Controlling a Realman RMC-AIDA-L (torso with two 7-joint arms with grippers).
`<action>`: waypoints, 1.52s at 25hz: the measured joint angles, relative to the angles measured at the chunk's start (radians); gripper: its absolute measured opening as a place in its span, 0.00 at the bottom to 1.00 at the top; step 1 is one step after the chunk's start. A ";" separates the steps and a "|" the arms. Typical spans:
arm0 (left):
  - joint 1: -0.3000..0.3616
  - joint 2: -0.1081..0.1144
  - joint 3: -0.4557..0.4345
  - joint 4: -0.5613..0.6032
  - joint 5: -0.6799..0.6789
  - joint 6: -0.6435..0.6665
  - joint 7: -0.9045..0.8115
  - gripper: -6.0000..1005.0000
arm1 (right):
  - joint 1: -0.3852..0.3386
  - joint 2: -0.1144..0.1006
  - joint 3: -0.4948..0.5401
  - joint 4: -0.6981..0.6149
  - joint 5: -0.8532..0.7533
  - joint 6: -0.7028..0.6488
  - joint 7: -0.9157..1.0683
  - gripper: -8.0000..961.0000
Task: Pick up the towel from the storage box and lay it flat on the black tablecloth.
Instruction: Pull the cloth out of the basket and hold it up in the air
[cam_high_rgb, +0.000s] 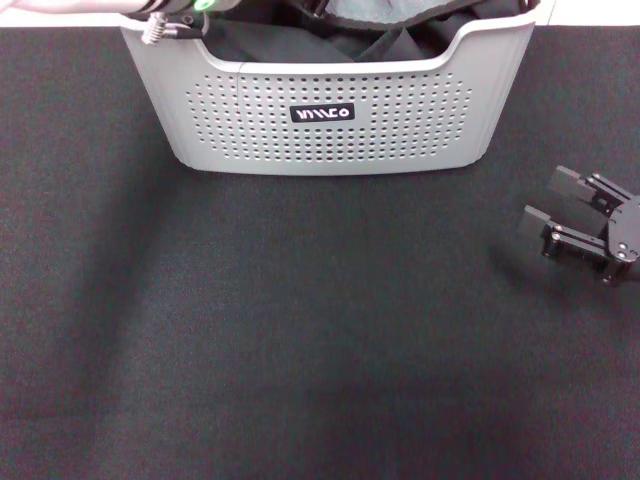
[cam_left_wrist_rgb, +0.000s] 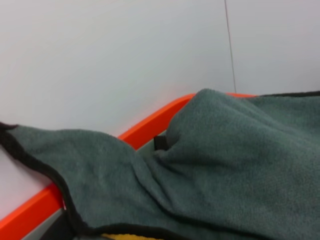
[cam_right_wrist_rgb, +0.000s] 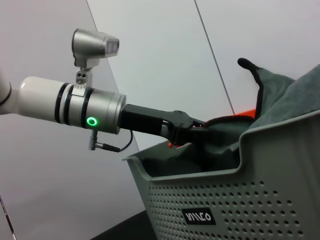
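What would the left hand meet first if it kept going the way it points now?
Most likely the grey-teal terry towel heaped in the light grey perforated plastic basket. The left hand reaches over the rim straight toward that cloth; whether it already touches is hidden.

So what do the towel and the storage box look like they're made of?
The towel looks like soft grey-teal terry or fleece: matte, fuzzy nap, loose folds, dark stitched hem. The storage box appears to be light grey moulded plastic with a smooth satin finish, rounded corners and neat rows of punched holes.
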 joint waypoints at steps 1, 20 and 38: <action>0.007 0.000 0.003 0.012 0.000 0.000 0.000 0.15 | -0.001 0.000 0.000 0.002 0.002 0.000 -0.001 0.92; 0.314 0.006 -0.150 0.776 -0.589 0.264 0.254 0.03 | -0.048 -0.019 0.081 -0.003 0.048 0.127 -0.050 0.92; 0.237 0.041 -0.556 0.659 -0.998 0.966 0.340 0.03 | -0.017 -0.032 0.072 -0.064 0.055 0.218 -0.041 0.92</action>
